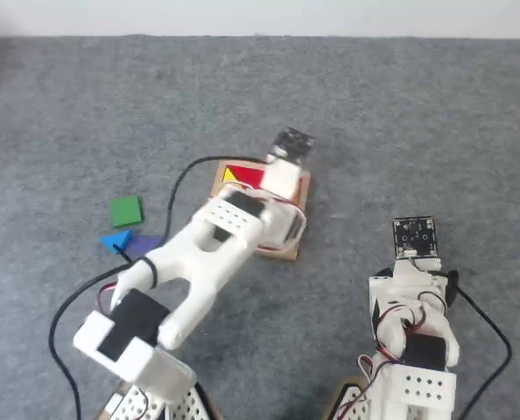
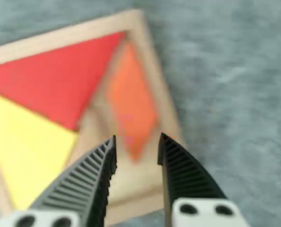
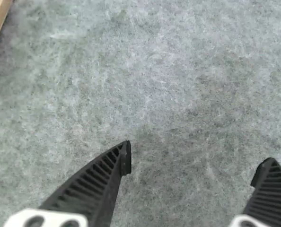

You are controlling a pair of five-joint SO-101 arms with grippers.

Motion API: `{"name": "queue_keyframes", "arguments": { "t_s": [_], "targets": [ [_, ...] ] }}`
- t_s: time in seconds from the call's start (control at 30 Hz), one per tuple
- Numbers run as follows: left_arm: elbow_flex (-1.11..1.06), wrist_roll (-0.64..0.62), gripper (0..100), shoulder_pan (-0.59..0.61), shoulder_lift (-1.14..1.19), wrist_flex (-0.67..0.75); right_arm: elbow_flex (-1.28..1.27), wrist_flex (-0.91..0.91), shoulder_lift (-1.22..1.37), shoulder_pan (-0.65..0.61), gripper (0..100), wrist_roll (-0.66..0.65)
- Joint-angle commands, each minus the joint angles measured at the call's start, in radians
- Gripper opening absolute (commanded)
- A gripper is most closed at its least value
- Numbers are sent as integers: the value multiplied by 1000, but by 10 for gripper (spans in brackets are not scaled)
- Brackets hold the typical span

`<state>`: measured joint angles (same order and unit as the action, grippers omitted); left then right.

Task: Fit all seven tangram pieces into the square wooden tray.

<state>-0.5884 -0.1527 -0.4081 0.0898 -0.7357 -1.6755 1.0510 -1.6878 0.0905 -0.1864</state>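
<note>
Grey carpet (image 1: 400,105) open beyond tray (image 2: 60,37) rim (left gripper (image 2: 136,151) overhead)

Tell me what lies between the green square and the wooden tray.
In the high view, a black cable crosses the grey mat between the green square and the wooden tray; no tangram piece lies on that stretch.

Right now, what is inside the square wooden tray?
In the tray lie a red triangle, a yellow triangle and an orange piece beside bare wood. The left arm covers the tray's other part, so its contents cannot be seen.
</note>
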Motion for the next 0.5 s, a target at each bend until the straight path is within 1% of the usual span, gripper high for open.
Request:
{"name": "queue_keyframes", "arguments": {
  "t_s": [0.0,0.3,0.37,0.47],
  "targets": [
    [44,74,144,103,-11,-2,-14,5,-16,4,402,-12],
    [81,103,144,167,-23,-17,-14,5,-16,4,402,-12],
    [93,152,144,161,-32,-68,-14,5,-16,4,402,-12],
    [105,307,144,166,-43,-166,-14,5,-16,4,402,-12]
  ]
}}
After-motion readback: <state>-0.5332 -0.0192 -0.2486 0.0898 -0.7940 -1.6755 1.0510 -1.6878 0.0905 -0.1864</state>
